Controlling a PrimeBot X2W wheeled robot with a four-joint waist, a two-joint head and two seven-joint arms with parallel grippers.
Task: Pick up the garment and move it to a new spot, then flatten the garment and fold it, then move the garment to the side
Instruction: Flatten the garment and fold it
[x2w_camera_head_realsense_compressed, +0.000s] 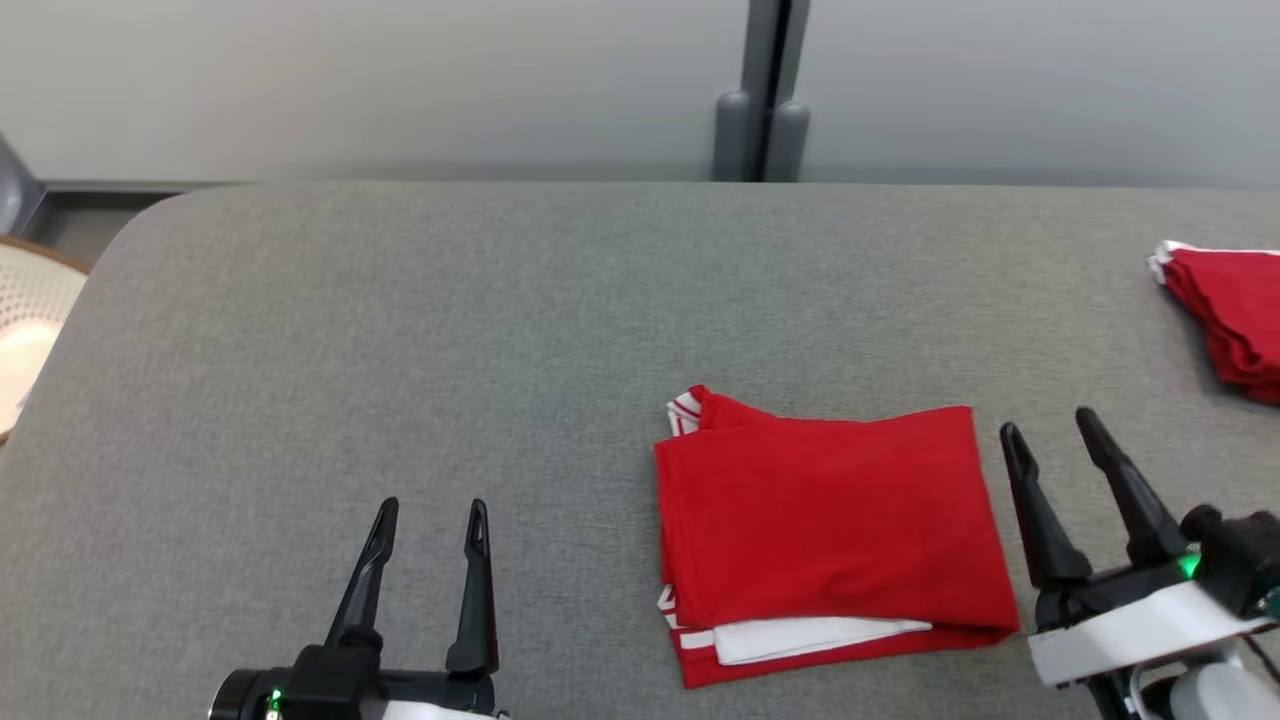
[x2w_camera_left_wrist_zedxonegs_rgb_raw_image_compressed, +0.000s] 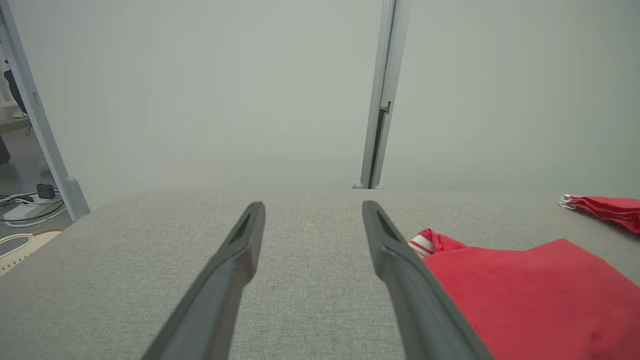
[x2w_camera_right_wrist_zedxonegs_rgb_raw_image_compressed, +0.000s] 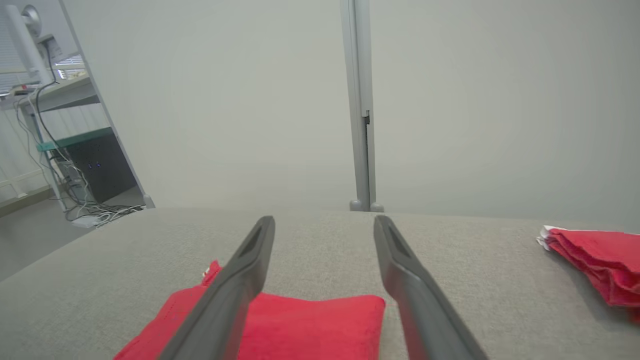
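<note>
Head view: the folded red garment (x2w_camera_head_realsense_compressed: 830, 540) lies on the desk (x2w_camera_head_realsense_compressed: 400, 350), just beside the right gripper (x2w_camera_head_realsense_compressed: 1048, 421). It and the left gripper (x2w_camera_head_realsense_compressed: 433, 504) have their fingers wide apart, holding nothing. A white basket (x2w_camera_head_realsense_compressed: 30, 300) sits far left.

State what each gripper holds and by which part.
Nothing: the left gripper and the right gripper are both open, not gripping the folded red fabric garment.

Head camera high over table (x2w_camera_head_realsense_compressed: 400, 300), downward; wrist cameras low, close, toward the partition (x2w_camera_left_wrist_zedxonegs_rgb_raw_image_compressed: 200, 100); garment (x2w_camera_head_realsense_compressed: 830, 520) common to all.
</note>
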